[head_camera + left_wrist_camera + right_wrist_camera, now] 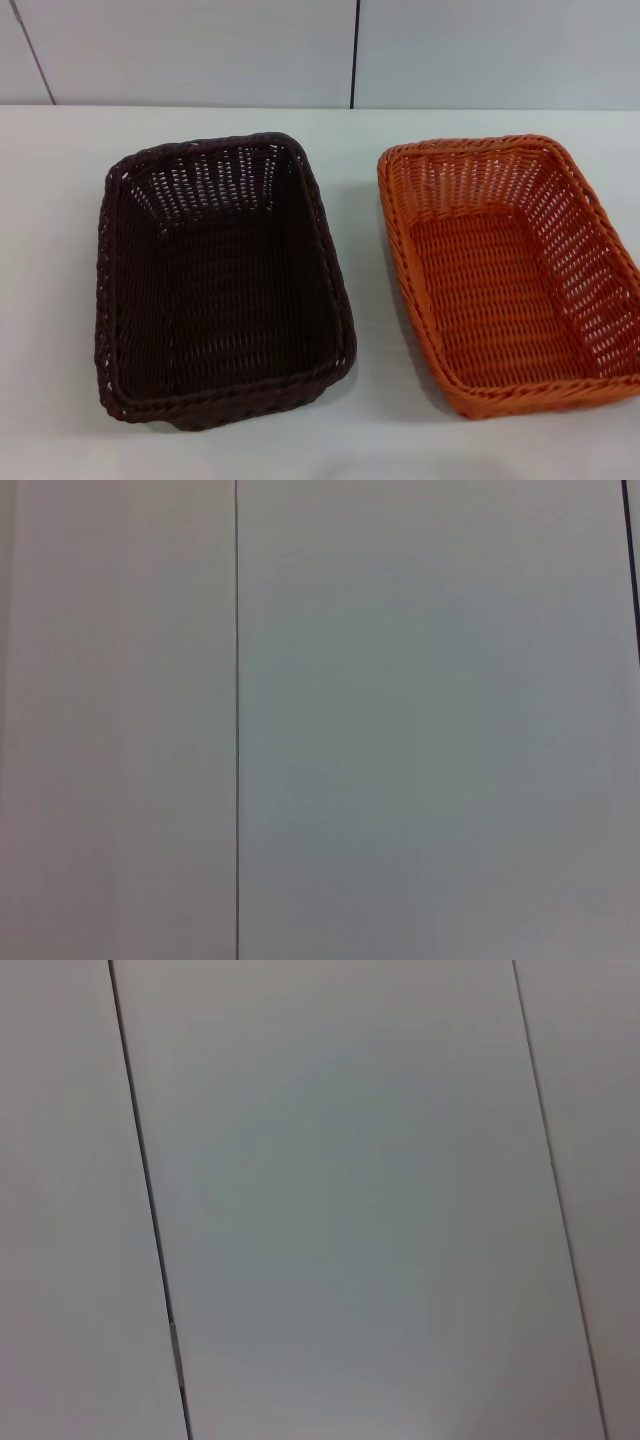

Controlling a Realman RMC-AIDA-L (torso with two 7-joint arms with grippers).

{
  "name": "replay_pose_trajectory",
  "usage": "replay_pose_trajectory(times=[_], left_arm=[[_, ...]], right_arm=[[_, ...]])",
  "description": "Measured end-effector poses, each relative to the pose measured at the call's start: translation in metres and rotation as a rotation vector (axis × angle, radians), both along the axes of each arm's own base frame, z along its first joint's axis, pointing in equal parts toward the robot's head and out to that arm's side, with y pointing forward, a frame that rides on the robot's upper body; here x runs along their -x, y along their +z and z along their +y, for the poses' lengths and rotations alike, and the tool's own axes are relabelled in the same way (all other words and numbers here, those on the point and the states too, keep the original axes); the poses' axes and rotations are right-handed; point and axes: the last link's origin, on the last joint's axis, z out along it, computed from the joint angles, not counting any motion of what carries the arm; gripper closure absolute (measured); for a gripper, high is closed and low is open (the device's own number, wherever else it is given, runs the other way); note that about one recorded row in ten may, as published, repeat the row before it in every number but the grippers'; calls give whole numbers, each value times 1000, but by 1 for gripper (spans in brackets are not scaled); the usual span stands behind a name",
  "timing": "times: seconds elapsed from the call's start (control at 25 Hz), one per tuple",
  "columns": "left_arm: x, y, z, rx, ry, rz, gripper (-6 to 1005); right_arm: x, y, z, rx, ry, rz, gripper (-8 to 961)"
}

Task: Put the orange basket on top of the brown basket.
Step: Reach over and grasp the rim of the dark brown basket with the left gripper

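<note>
Neither gripper is showing in any view, so jaw state can't be read for left or right. Both wrist cameras are looking at pale grey wall panels only: the left wrist view is showing two thin dark seams, the right wrist view two slanted seams across similar panels.

Head view is carrying everything else. The bright orange rectangular woven wicker-style basket, flared openwork sides and braided rim, is sitting on the right side of the frame, its far right edge running off the picture. It is standing upright and open side up, nothing inside. The very dark brown, nearly black rectangular woven basket of similar size is sitting left of centre, also upright and holding nothing. The two are lying side by side, near each other but not touching, a strip of bare tabletop between them. Both are resting on a white table. Grey wall panels with a dark vertical seam are filling the top of the frame. Orange basket is not on the brown one.
</note>
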Motion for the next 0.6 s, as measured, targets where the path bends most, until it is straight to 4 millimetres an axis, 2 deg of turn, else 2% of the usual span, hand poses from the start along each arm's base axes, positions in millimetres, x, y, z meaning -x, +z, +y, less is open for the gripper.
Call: replay_pose_trajectory(times=[0.4, 0.6], left_arm=[[-4, -2, 4, 9, -16, -7, 199], [-4, 10, 31, 92, -43, -71, 199]], right_arm=[[2, 1, 4, 2, 11, -7, 135], [5, 1, 8, 11, 22, -8, 136]])
